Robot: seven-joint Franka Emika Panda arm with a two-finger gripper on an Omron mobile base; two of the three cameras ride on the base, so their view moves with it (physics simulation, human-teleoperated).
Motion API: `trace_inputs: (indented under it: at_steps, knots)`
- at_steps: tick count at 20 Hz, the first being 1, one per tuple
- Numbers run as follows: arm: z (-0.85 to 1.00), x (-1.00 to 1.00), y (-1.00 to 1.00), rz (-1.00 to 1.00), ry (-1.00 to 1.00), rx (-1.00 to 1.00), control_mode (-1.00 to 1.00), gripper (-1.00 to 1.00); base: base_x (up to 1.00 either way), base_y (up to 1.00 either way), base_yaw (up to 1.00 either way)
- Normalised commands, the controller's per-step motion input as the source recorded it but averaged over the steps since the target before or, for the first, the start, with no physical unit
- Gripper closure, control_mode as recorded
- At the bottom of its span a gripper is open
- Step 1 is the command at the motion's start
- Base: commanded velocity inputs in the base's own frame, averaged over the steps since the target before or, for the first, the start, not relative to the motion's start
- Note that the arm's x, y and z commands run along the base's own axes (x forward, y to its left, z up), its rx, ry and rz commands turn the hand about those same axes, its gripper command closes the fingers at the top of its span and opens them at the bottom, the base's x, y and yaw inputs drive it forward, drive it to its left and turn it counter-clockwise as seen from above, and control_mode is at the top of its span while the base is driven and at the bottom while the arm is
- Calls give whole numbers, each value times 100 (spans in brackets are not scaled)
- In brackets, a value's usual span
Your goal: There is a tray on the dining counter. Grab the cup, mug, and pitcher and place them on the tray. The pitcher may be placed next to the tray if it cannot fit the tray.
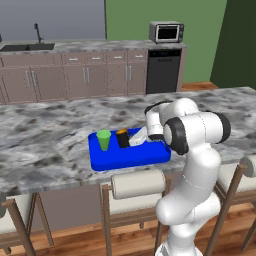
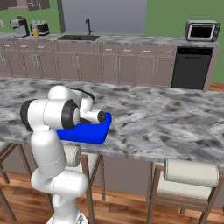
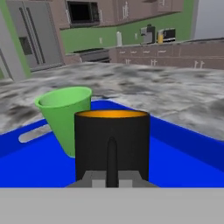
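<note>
One tray [image 1: 127, 156], blue, on the dining counter [image 1: 45, 130] near its front edge. On it: one green cup [image 1: 104, 139] and one black mug [image 1: 122, 138], upright, side by side. Hand view puts the mug [image 3: 111, 146] closest, cup [image 3: 65, 116] just behind it to one side. Gripper [image 1: 138, 139] sits low at the mug, jaws clamped together on its handle [image 3: 112, 162]. One yellow pitcher [image 2: 35, 31] on the back countertop [image 2: 109, 39], well apart from the tray. Three stools under the counter.
</note>
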Motion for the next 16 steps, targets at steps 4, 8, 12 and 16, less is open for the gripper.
trace_inputs:
  at_steps: [4, 8, 12, 16]
  knots:
    - [-21, 1, 2, 0, 0, 0, -100, 100, 0, 0, 0]
    - [-22, 0, 0, 0, 0, 0, -100, 100, 0, 0, 0]
    - [-10, 0, 0, 0, 0, 0, -100, 100, 0, 0, 0]
    - [0, 0, 0, 0, 0, 0, -100, 100, 0, 0, 0]
